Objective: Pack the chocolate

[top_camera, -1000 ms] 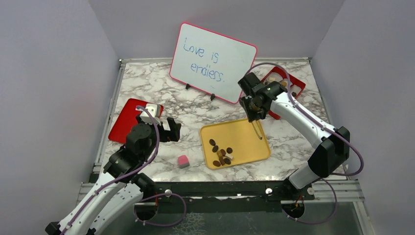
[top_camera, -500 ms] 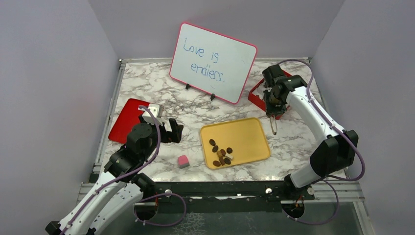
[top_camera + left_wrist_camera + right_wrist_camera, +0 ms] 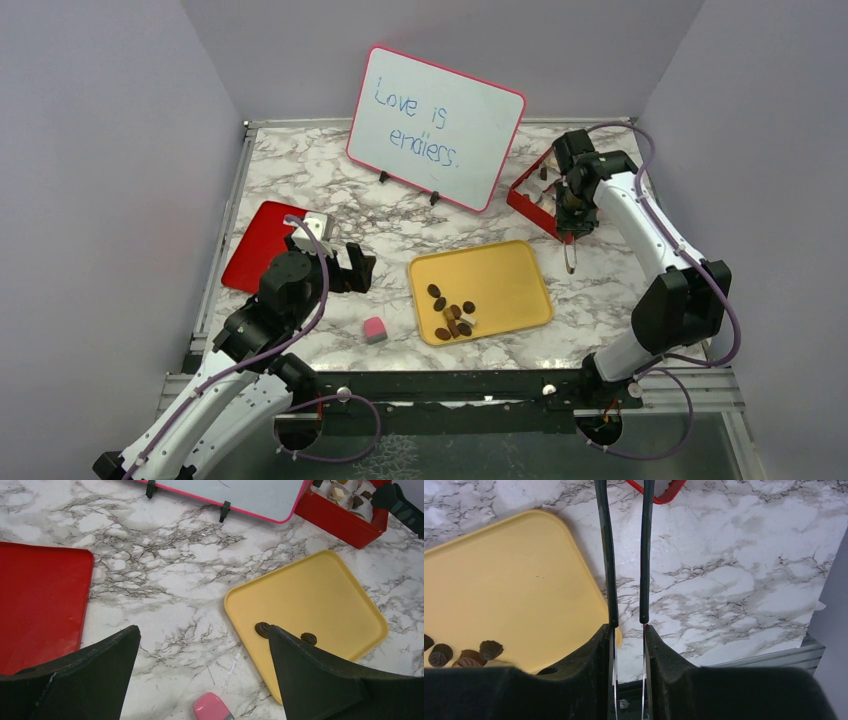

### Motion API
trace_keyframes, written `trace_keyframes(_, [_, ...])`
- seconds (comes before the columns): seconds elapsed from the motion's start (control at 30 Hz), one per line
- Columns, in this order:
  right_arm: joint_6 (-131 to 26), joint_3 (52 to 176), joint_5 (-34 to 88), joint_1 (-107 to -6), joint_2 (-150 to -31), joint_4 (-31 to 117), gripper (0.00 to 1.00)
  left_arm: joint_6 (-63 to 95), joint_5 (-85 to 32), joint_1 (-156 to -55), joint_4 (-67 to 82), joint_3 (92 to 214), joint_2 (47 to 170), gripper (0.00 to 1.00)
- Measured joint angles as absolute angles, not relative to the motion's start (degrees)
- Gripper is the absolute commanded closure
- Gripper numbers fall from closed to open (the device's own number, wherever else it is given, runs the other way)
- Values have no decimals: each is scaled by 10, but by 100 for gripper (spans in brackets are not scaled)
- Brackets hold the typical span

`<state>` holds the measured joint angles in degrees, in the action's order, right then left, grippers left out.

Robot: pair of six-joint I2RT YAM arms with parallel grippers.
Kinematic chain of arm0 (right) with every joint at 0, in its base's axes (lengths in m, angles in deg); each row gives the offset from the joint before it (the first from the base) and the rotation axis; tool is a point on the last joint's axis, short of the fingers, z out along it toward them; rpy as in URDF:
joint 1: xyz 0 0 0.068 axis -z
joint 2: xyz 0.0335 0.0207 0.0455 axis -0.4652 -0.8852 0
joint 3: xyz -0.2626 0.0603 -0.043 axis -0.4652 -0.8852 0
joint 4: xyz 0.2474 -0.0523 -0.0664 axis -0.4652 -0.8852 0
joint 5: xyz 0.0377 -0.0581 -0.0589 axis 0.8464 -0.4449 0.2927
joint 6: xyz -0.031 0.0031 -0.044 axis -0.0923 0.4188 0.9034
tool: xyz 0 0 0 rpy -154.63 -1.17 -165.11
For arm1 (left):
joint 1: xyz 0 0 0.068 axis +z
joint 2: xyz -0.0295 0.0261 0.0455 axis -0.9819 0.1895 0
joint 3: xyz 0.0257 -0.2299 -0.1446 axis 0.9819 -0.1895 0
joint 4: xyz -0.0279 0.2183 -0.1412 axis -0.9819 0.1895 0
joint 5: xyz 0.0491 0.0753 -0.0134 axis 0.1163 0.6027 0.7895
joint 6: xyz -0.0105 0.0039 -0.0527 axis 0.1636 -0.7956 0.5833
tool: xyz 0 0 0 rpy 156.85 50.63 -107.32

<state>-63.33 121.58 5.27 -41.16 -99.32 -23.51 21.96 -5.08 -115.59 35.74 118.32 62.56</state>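
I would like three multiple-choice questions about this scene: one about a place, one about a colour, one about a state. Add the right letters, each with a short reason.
1. The cube lies: A on the table, left of the tray; B on the tray; C in the left gripper.
2. The tray is: A green; B yellow; C blue.
3. The left gripper is: A shut on the cube; B shut on the tray's rim; C open.

Answers: 1 A, the cube sits on bare marble near the tray's left edge. 2 B, every view shows the tray yellow. 3 C, its fingers stand wide apart with nothing between them.
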Motion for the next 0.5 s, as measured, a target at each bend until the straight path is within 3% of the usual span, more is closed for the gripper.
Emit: trace_keyframes(0.5, [-633,1190,46,-381,-1024,-235,70,220,-51,-1156,357,1183,625,1])
